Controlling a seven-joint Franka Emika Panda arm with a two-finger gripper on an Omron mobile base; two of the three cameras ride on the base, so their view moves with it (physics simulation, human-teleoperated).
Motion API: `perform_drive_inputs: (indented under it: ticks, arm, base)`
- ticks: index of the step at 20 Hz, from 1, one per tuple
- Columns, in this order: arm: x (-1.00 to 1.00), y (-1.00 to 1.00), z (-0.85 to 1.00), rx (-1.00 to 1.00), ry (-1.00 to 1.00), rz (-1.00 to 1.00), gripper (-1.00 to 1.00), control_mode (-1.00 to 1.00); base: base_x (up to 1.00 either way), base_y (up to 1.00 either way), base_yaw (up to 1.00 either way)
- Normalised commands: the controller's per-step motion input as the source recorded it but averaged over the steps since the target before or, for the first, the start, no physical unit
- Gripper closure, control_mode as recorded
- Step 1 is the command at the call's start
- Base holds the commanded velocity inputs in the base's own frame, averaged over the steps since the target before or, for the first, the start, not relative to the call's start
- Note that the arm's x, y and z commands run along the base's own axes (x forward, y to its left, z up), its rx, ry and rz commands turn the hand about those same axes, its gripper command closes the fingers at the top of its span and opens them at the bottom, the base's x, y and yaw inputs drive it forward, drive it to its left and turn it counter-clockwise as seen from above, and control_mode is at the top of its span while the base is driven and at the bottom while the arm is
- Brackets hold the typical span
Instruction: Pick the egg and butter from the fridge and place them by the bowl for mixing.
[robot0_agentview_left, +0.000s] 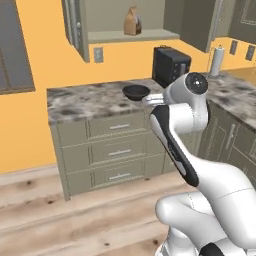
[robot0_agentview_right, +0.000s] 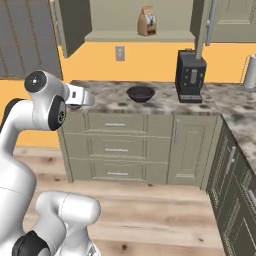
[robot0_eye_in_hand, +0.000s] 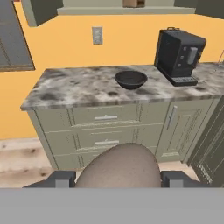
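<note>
Claw (robot0_eye_in_hand: 117, 178) shut on egg (robot0_eye_in_hand: 118, 166) — bowl (robot0_eye_in_hand: 131, 79) on counter (robot0_eye_in_hand: 70, 89) ahead.

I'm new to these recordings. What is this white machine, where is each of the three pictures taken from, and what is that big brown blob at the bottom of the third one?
The white machine is a robot arm on a driving base, in a rendered kitchen. Two pictures come from cameras on the base, behind the arm to its left and right. The third comes from a camera on the hand, looking along its fingers.

The brown blob is the egg. It sits between the two dark fingertips, so the hand appears shut on it; it looks huge because it is so near the lens.

Ahead is a marble counter over green drawers. On it stand a shallow black bowl and a black boxy appliance. A brown paper bag stands on the shelf above.
</note>
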Motion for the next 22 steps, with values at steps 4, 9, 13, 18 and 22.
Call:
perform_drive_inputs:
  ticks: [4, 9, 13, 18, 22]
  arm:
    - [0.0, 0.0, 0.0, 0.0, 0.0, 0.0, 1.0, 1.0]
    - [0.0, 0.0, 0.0, 0.0, 0.0, 0.0, 1.0, 1.0]
    - [0.0, 0.0, 0.0, 0.0, 0.0, 0.0, 1.0, 1.0]
    - [0.0, 0.0, 0.0, 0.0, 0.0, 0.0, 1.0, 1.0]
    - [0.0, 0.0, 0.0, 0.0, 0.0, 0.0, 1.0, 1.0]
  base:
    - [0.78, -0.28, 0.01]
    - [0.78, -0.27, 0.04]
    - [0.79, -0.26, 0.03]
    - [0.76, -0.26, 0.07]
    - [0.75, -0.23, 0.13]
